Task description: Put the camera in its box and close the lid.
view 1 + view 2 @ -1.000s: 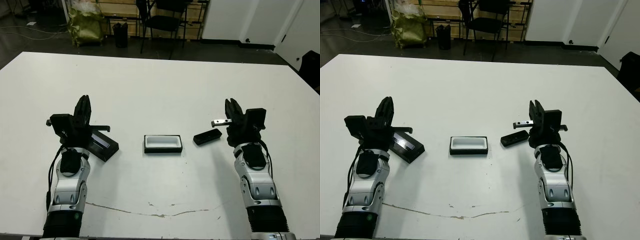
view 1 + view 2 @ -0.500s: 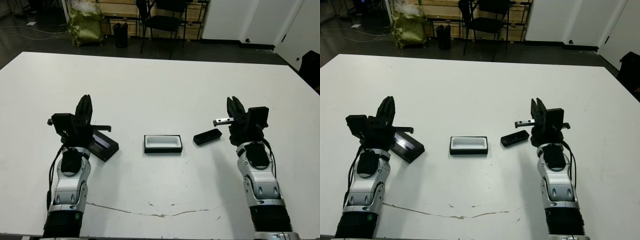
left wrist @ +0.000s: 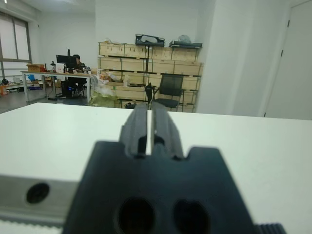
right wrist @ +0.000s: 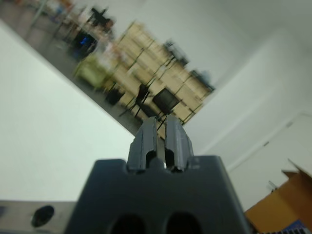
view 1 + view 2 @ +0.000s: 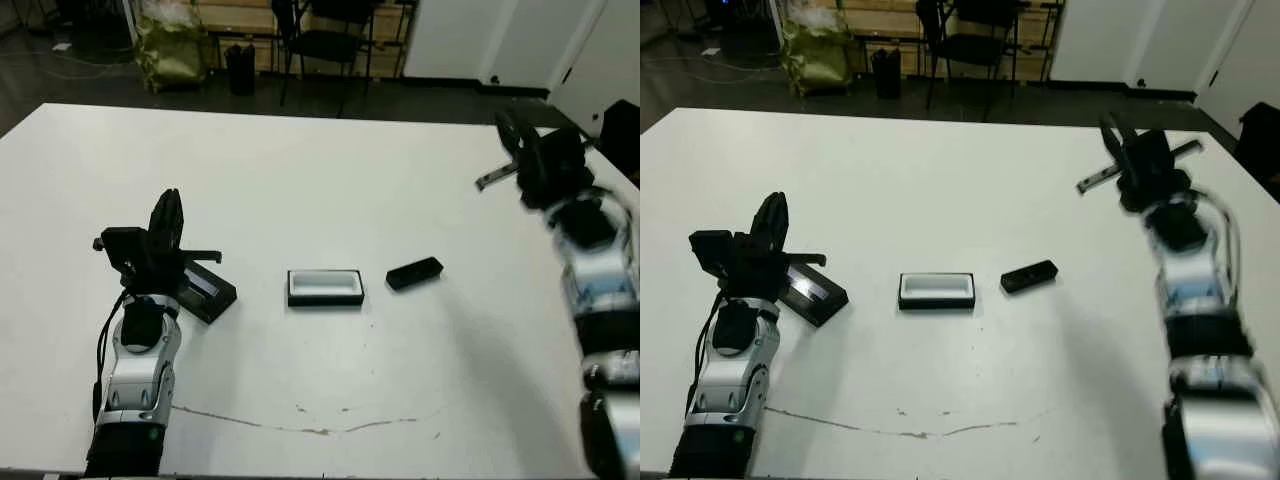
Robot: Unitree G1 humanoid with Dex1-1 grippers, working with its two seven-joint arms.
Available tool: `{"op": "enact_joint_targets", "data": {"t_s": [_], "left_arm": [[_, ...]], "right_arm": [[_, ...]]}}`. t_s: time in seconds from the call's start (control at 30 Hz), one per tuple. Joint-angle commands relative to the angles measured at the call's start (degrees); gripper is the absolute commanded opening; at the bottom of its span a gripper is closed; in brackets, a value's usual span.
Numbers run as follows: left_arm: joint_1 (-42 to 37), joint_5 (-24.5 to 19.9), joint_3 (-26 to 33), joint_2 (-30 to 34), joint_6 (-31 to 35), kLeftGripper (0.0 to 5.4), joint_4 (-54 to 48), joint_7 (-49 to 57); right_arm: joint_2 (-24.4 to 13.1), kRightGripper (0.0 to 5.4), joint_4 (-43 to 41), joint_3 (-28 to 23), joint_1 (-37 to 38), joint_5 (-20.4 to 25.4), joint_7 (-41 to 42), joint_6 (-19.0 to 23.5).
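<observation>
A storeroom with wooden shelving, a black chair and a greenish sack lies beyond the far edge of the wide white bench (image 5: 330,160), which carries all three task things near its middle. The small shallow rectangular box (image 5: 325,287), black-walled with a white lining, sits open and empty at the centre. The slim matte-black oblong camera (image 5: 414,273) lies just to its right, apart from it and angled slightly. The flat black rectangular lid (image 5: 203,290) with its pale glossy stripe rests well to the left of the box, right by the left tool (image 5: 167,218). By my reading nothing of the task is done yet: the camera is not in the box, the lid is off, and both the placing and the closing remain. The left tool hovers above the near-left part of the bench beside the lid, its two black fingers pressed together with only a thin slit between them in the left wrist view, holding nothing. The right tool (image 5: 512,132) is raised at the far right, well away from the camera, and the right wrist view shows its fingers likewise close together and empty. Compared with half a second ago, the right arm has swung up and away toward the far right, where before it stood just beside the camera; the left arm, box, camera and lid have not moved.
</observation>
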Motion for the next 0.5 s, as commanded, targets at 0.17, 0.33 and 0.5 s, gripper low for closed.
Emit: {"op": "enact_joint_targets", "data": {"t_s": [0.17, 0.33, 0.5], "left_arm": [[0.05, 0.51, -0.15, 0.44, 0.86, 0.05, 0.65, 0.25], [-0.18, 0.04, 0.01, 0.41, 0.84, 0.05, 0.76, 0.07], [-0.26, 0.27, -0.11, 0.52, 0.67, 0.05, 0.61, 0.05]], "right_arm": [[-1.50, 0.00, 14.27, 7.88, -9.86, -6.65, 7.71, -2.80], [-0.33, 0.00, 20.58, 13.24, -13.37, -11.40, 10.29, -5.83], [1.20, 0.00, 22.97, 16.68, -14.13, -13.64, 13.27, -7.64]]}}
